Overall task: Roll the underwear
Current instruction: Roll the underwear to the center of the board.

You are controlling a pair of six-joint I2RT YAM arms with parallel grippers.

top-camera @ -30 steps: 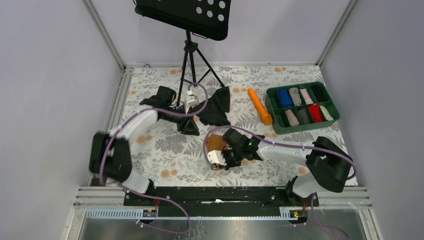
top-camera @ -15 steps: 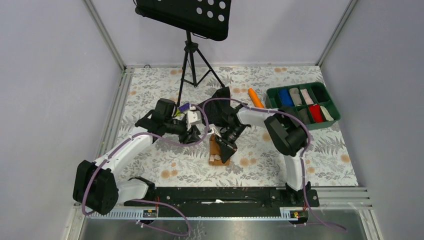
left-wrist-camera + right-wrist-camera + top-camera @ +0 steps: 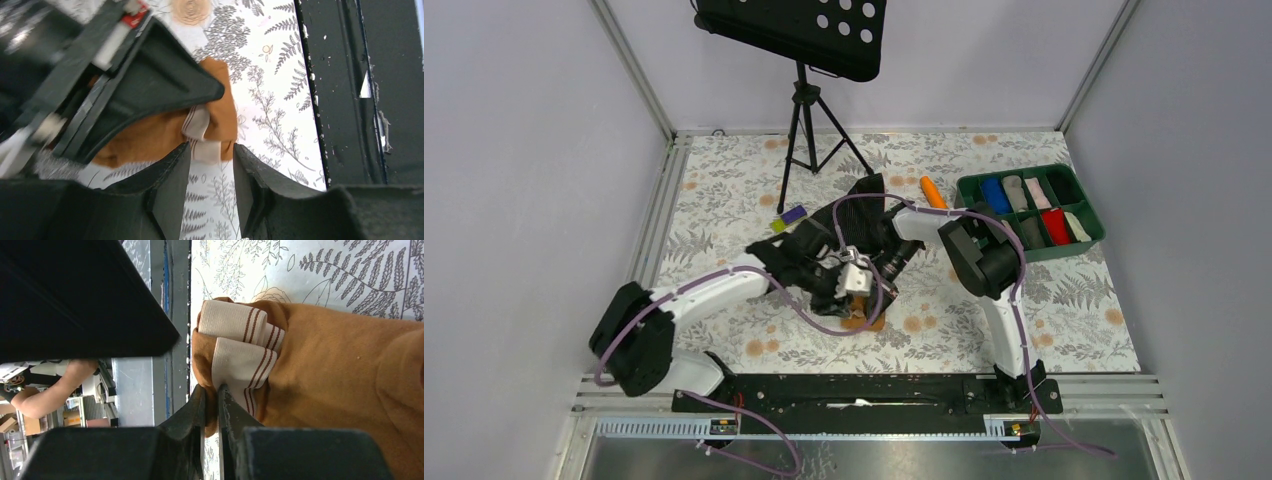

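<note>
The underwear [image 3: 220, 107] is a caramel-brown bundle with its pale striped waistband [image 3: 235, 360] folded at one end. It lies on the floral table and shows only as a small orange patch in the top view [image 3: 862, 320]. My right gripper [image 3: 212, 396] is shut on the brown edge beside the waistband. In the top view it [image 3: 869, 298] reaches in from the back right. My left gripper [image 3: 211, 152] is open, its fingertips on either side of the waistband's end. In the top view it [image 3: 849, 290] covers most of the garment.
A green tray [image 3: 970, 216] of rolled garments stands at the right. An orange cylinder [image 3: 932, 190] and a black garment [image 3: 864, 196] lie behind the arms. A music stand tripod [image 3: 802, 130] is at the back. The black rail [image 3: 350, 100] runs along the near edge.
My left gripper has moved from the black garment by the tripod to the underwear at centre front. The right arm has swung round and now holds the underwear, which shifted slightly farther back.
</note>
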